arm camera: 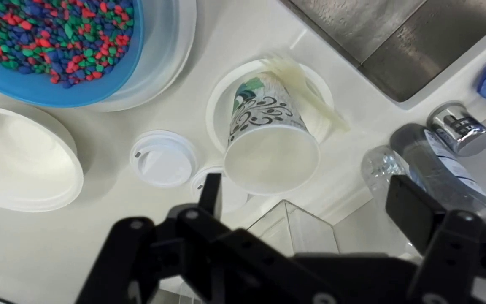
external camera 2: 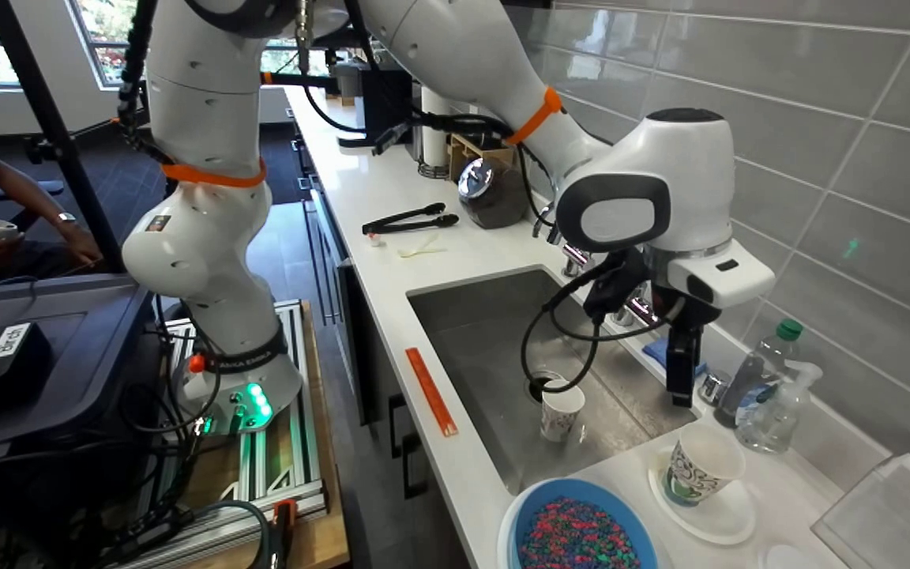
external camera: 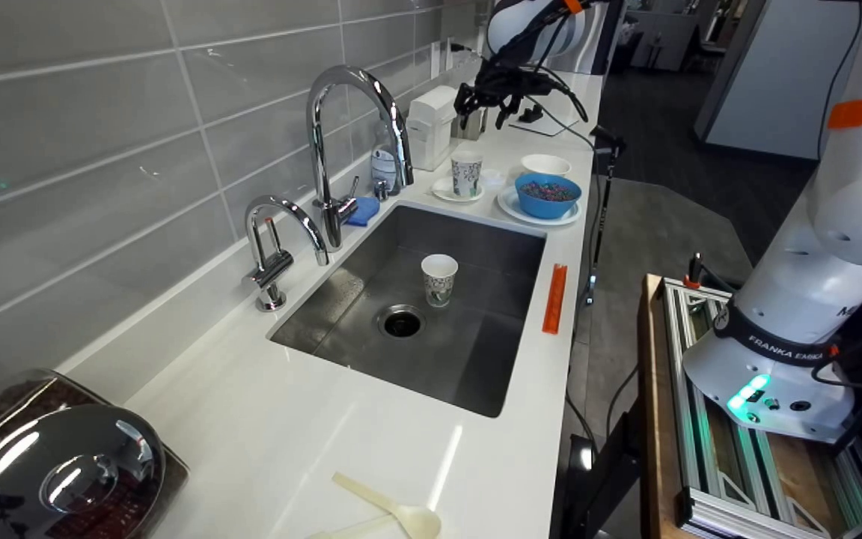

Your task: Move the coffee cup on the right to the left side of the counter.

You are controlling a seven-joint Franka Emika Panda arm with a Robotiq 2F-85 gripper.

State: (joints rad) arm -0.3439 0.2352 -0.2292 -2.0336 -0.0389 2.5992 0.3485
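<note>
Because it stands to the robot's right of the second cup [external camera: 438, 281], which is down in the sink [external camera: 461, 359], we take the coffee cup [arm camera: 270, 139] upright on the white plate [arm camera: 213, 112] to be the one meant. We see the fingers [arm camera: 414, 213] spread wide, nothing held between them, hanging above that cup and apart from it. No contents show in its pale interior, so we would expect it to be very light and quick to tip or skid if nudged. Thin paper walls should give under a hard squeeze, though the wide rim ought to stiffen the top; we would therefore take hold gently just below that rim, on opposite sides, with just enough pressure to hold, letting the taper resist any slide downward. A pale fork [arm camera: 314, 99] lies beside it on the plate and clear bottles [arm camera: 407, 145] stand near, so we would favour a straight lift before carrying it past the sink to the left part of the table [external camera: 266, 442].
</note>
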